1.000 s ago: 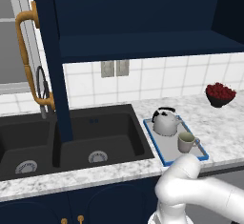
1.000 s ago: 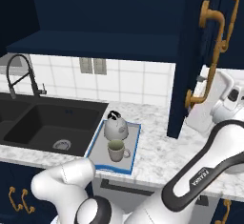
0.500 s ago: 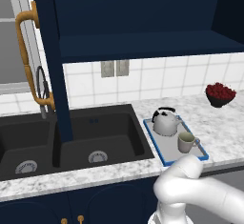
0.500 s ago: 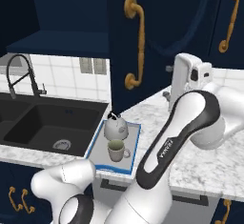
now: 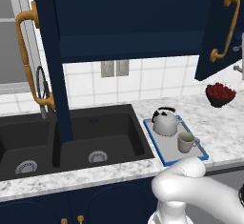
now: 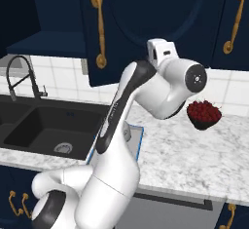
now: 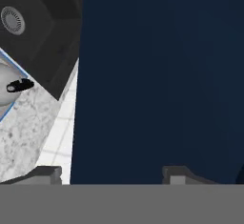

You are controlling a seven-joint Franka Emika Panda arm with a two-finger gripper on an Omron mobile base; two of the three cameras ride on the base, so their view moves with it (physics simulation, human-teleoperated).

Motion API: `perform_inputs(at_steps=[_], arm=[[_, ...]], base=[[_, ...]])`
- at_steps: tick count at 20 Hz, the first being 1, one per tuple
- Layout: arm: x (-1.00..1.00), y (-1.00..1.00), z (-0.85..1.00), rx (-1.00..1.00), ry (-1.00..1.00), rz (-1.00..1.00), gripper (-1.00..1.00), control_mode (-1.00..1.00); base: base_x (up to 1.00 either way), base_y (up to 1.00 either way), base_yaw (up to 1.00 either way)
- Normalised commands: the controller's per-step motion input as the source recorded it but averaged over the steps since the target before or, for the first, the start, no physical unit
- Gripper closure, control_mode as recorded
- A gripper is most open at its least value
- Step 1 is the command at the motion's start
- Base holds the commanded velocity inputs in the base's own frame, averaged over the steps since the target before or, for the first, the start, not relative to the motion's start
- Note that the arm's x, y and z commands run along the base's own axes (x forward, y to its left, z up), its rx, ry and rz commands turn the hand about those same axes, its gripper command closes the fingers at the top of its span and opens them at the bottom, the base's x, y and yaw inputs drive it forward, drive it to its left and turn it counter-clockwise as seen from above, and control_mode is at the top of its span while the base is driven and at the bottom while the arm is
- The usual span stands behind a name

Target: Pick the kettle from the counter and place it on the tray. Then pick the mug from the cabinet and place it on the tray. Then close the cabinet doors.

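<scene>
the kettle [image 5: 165, 122] and the mug [image 5: 187, 142] both sit on the tray [image 5: 160, 157], which lies on the counter [image 5: 224, 127] just right of the sink [image 5: 71, 139]. the end effector [image 7: 112, 174] is up against the navy cabinet door [image 7: 162, 75], its fingertips [image 7: 45, 174] apart with nothing between them. a bowl of red fruit [image 5: 220, 93] stands further right.

Navy doors [image 5: 51, 51], brass handles [image 5: 29, 56]; speckled white counter [image 5: 224, 127]; blue-rimmed grey tray [image 5: 167, 144]; silver kettle [image 5: 164, 122], beige mug [image 5: 186, 142].
</scene>
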Motion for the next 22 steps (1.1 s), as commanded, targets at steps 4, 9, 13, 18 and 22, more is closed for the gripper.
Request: perform_inputs(at_steps=[4,9,13,18,22], arm=[[1.00,0.38,0.00,-0.13,0.10,-0.23,-1.00,-1.00],[0.98,0.15,0.00,-0.04,0.13,-0.17,-1.00,-1.00],[0.99,0.02,0.00,-0.01,0.12,-0.15,-1.00,-1.00],[0.90,0.00,-0.06,0.00,0.05,-0.12,-1.00,-1.00],[0.77,0.00,-0.35,0.00,0.00,-0.09,-1.00,-1.00]], base=[[0.00,0.00,0.00],[0.00,0.00,0.00],[0.00,0.00,0.00],[0.00,0.00,0.00],[0.00,0.00,0.00]])
